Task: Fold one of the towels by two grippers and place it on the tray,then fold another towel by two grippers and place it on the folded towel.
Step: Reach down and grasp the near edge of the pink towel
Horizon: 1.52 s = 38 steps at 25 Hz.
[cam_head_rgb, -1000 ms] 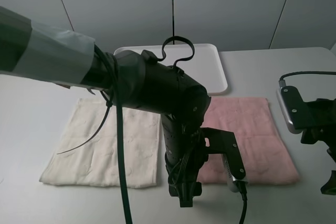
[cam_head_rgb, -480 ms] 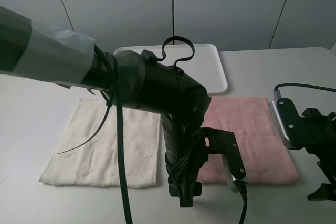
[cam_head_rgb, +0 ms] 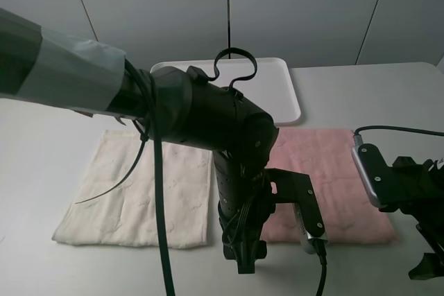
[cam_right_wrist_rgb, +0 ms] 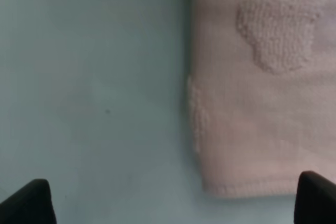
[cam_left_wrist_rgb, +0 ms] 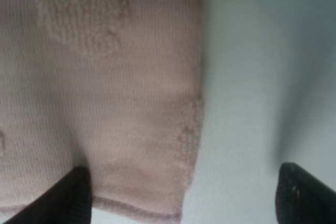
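The pale pink towel [cam_head_rgb: 333,171] lies flat on the right half of the table, the cream-white towel [cam_head_rgb: 139,185] flat to its left. Behind them sits the white tray [cam_head_rgb: 277,88], nothing visible on it. My left gripper [cam_head_rgb: 243,260] points down at the pink towel's near left corner. In the left wrist view that gripper [cam_left_wrist_rgb: 184,198] is open, the towel corner [cam_left_wrist_rgb: 142,145] lying between its fingers. My right gripper [cam_head_rgb: 424,268] hangs by the near right corner. It stands open [cam_right_wrist_rgb: 173,203], the towel corner [cam_right_wrist_rgb: 252,129] just inside one finger.
The bulky left arm [cam_head_rgb: 201,116] with its black cables covers part of the tray and the gap between the towels. The grey-white table [cam_head_rgb: 361,95] runs out to the right, and grey wall panels stand behind it.
The right arm has moved left and toward the near edge, closing in on the pink towel's near right corner. The left arm and both towels have stayed still.
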{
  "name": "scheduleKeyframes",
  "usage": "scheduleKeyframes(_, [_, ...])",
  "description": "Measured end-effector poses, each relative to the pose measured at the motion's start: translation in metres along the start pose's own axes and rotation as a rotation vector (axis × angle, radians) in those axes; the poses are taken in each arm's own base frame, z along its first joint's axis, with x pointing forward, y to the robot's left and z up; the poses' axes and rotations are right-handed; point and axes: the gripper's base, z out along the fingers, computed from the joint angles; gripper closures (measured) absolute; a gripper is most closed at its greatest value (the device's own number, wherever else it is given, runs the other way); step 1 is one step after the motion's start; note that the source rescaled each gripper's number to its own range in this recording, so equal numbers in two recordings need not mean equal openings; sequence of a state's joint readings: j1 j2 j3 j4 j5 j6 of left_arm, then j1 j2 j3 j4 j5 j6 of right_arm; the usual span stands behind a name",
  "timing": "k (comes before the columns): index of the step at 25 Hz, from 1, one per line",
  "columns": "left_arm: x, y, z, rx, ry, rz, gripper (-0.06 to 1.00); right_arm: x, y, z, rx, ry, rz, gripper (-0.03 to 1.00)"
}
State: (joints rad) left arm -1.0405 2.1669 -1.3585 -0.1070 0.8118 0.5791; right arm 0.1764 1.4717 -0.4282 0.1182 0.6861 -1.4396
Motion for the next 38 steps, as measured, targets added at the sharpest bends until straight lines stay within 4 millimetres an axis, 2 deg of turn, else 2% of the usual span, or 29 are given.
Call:
scheduleKeyframes(4, [0.0, 0.0, 0.0, 0.0, 0.0, 0.0, -0.03, -0.009, 0.004, 0.007, -0.011, 0.01, -0.062, -0.01])
scheduleKeyframes(12, [0.0, -0.001, 0.0, 0.0, 0.0, 0.002, -0.03, -0.004, 0.004, 0.014, 0.003, 0.071, -0.058, -0.01])
scheduleKeyframes(29, [0.0, -0.001, 0.0, -0.001, 0.001, 0.004, -0.03, -0.005, -0.002, 0.025, 0.024, 0.07, -0.035, -0.01])
scheduleKeyframes(38, [0.0, -0.001, 0.0, 0.0, 0.003, 0.004, -0.03, -0.002, -0.001, 0.032, 0.042, 0.09, -0.07, 0.1])
